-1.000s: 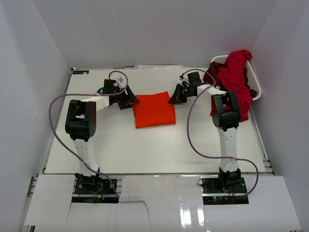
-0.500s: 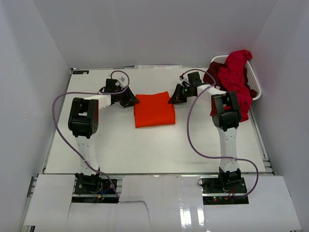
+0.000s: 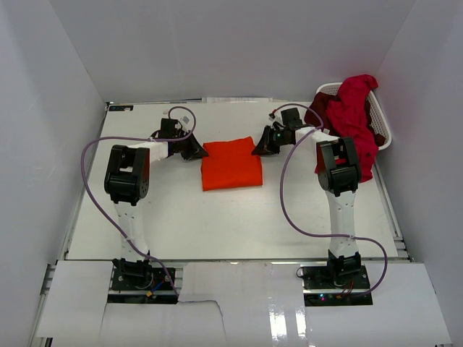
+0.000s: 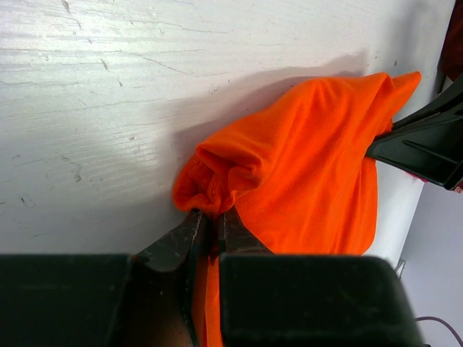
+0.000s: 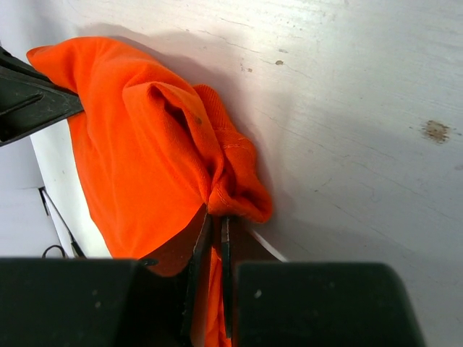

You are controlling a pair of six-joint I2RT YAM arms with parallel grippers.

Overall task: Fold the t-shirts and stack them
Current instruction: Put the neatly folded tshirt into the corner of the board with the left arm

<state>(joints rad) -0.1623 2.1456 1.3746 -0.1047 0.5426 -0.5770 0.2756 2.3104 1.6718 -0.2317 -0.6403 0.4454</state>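
Orange t-shirt (image 3: 231, 164): is lying folded on the worktop (image 3: 217, 217), spanning between both hands
Left hand (image 4: 213, 225): is pinching the corner beside it, jaws almost shut on cloth
Right hand (image 5: 217, 220): is gripping the opposite corner, jaws closed on cloth
Doing it well: I judge both should be lifting together, keeping the edge taut

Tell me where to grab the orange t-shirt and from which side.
Grab the orange t-shirt at its two far corners, one pincer from each side: cloth bunches into thick ridges there, the middle lies flat. The left pincer and right pincer grip there.
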